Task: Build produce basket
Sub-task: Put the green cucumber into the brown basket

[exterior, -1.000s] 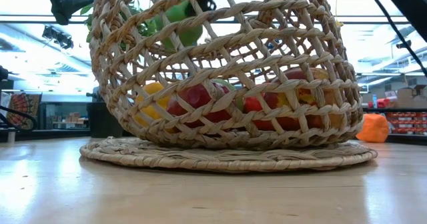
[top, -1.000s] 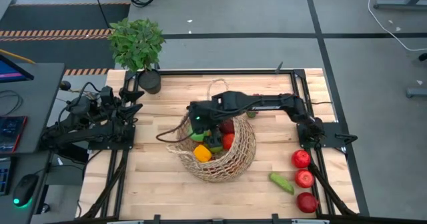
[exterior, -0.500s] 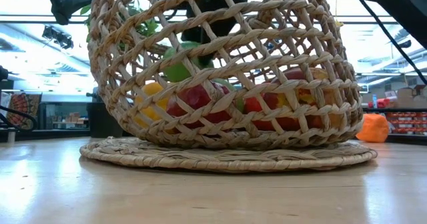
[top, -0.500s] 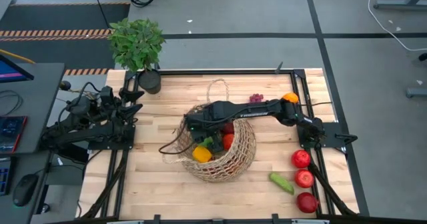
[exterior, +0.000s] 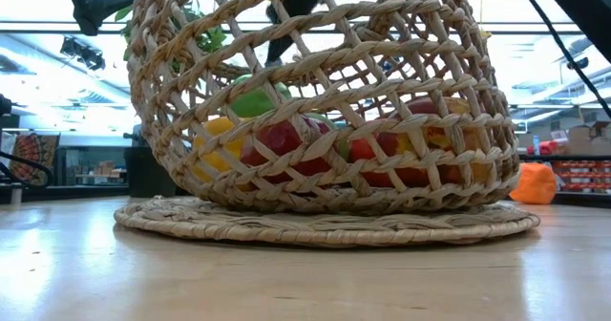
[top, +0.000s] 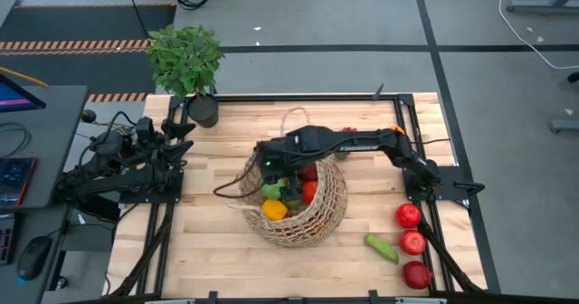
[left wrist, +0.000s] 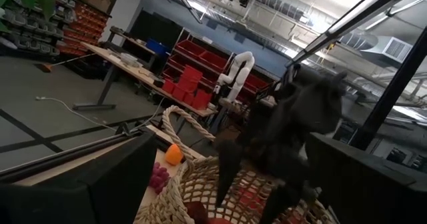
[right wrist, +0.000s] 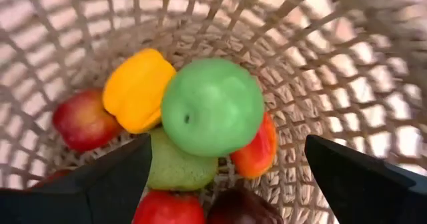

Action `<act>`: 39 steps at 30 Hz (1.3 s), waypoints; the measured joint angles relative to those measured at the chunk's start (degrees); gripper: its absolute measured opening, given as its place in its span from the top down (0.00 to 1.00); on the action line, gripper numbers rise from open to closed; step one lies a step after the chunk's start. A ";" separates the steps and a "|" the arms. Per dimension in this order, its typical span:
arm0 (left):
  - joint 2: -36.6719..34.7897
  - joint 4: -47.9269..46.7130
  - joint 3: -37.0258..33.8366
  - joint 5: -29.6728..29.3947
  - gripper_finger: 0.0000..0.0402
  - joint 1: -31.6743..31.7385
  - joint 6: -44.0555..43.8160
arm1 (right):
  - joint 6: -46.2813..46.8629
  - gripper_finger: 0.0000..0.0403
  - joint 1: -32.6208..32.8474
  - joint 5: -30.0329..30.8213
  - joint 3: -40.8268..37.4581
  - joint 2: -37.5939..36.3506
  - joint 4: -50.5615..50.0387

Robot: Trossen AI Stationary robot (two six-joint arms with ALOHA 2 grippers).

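The wicker basket (top: 298, 200) stands mid-table on a flat woven disc (exterior: 325, 225), leaning slightly. Inside lies a heap of produce: a green apple (right wrist: 212, 106) on top, resting on a yellow pepper (right wrist: 137, 97), a pear (right wrist: 175, 169) and red pieces (right wrist: 257, 149). My right gripper (top: 271, 170) hangs open above the basket's mouth, pointing down, its fingers (right wrist: 113, 181) clear of the apple. My left gripper (top: 179, 139) waits open at the table's left edge.
Three red apples (top: 412, 242) sit in a row near the table's right edge, with a green vegetable (top: 381, 247) beside them. An orange (top: 395, 130) and purple grapes (top: 347, 133) lie behind the right arm. A potted plant (top: 188, 64) stands at the far left corner.
My right gripper has gone down into the basket with the green apple, let go of it and risen again. The apple has come from high in the basket down onto the heap, where it now lies.
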 joint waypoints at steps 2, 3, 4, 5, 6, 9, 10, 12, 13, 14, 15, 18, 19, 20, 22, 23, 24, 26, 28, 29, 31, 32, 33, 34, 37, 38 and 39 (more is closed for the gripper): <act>0.00 -0.04 -0.01 0.01 0.03 0.01 -0.01 | 0.39 0.01 0.01 0.00 0.00 -1.53 -0.06; 0.00 -0.01 0.01 0.01 0.03 0.01 0.01 | 0.64 0.01 -0.01 0.04 0.00 -2.38 0.00; 0.00 0.00 0.00 -0.01 0.03 0.00 -0.01 | 1.18 0.01 -0.03 0.15 0.00 -3.27 0.02; 0.00 -0.04 -0.01 -0.01 0.03 -0.01 -0.01 | 1.72 0.01 -0.16 0.21 0.00 -4.13 0.04; 0.00 -0.03 0.01 0.01 0.03 0.01 0.01 | 2.33 0.01 -0.35 0.22 0.01 -4.88 0.04; 0.00 -0.04 0.01 -0.01 0.03 0.01 -0.01 | 3.24 0.01 -0.72 0.29 0.02 -6.10 0.04; 0.00 0.00 0.00 -0.01 0.03 0.01 -0.01 | 3.31 0.01 -0.87 0.40 0.00 -6.36 0.02; 0.00 -0.04 0.01 -0.01 0.03 0.01 -0.01 | 3.35 0.01 -1.19 1.09 0.00 -6.87 0.02; 0.00 -0.03 0.01 0.00 0.03 0.01 0.00 | 3.35 0.01 -1.30 1.86 0.00 -7.06 0.04; 0.00 0.01 0.01 0.00 0.03 0.01 -0.01 | 3.39 0.01 -1.48 2.96 -0.01 -7.44 -0.18; 0.00 -0.04 0.01 -0.01 0.03 -0.01 -0.01 | 3.54 0.01 -1.61 4.27 -0.02 -7.63 -0.57; 0.00 -0.01 -0.01 -0.01 0.03 0.01 0.00 | 4.97 0.01 -2.35 9.37 -0.07 -9.55 -1.76; 0.00 -0.01 0.01 -0.01 0.03 0.00 -0.01 | 5.68 0.01 -2.73 10.61 -0.07 -10.75 -2.04; 0.00 -0.03 0.00 0.00 0.03 0.00 -0.01 | 6.36 0.01 -3.18 11.28 -0.07 -11.96 -2.17; 0.00 -0.01 -0.01 0.01 0.03 -0.01 0.01 | 7.98 0.01 -4.33 11.26 -0.07 -14.92 -2.50; 0.00 -0.01 0.01 -0.01 0.03 -0.01 -0.01 | 8.57 0.01 -4.94 10.84 -0.07 -16.26 -2.97; 0.00 -0.04 0.01 -0.01 0.03 0.01 -0.01 | 9.15 0.01 -5.54 10.41 -0.07 -17.73 -3.37; 0.00 -0.01 0.01 -0.01 0.03 -0.01 -0.01 | 10.02 0.01 -6.80 10.25 -0.07 -20.67 -4.72; 0.00 -0.04 0.01 -0.01 0.03 0.00 0.00 | 10.64 0.01 -8.28 10.27 -0.05 -23.72 -6.17; 0.00 0.00 0.00 0.00 0.03 0.00 -0.01 | 10.92 0.01 -9.19 10.29 -0.04 -25.16 -6.99; 0.00 -0.04 0.00 0.01 0.03 0.01 -0.01 | 11.95 0.01 -11.37 10.32 -0.03 -27.53 -9.44; 0.00 -0.03 0.01 0.01 0.03 -0.01 -0.01 | 12.57 0.01 -12.62 10.36 -0.29 -28.55 -10.51; 0.00 0.01 0.00 -0.01 0.03 -0.01 -0.01 | 13.39 0.01 -13.84 10.45 -0.91 -29.48 -11.56; 0.00 -0.04 0.01 -0.01 0.03 0.01 0.00 | 14.26 0.01 -14.99 10.45 -1.77 -30.36 -12.44; 0.00 -0.01 0.00 -0.01 0.03 0.00 0.01 | 17.07 0.01 -17.90 10.46 -5.42 -33.32 -12.65; 0.00 -0.04 0.00 0.00 0.03 -0.01 -0.01 | 18.00 0.01 -18.55 10.48 -7.06 -34.39 -12.19; 0.00 -0.03 -0.01 0.01 0.03 0.00 -0.01 | 18.98 0.01 -19.07 10.49 -8.76 -35.41 -11.52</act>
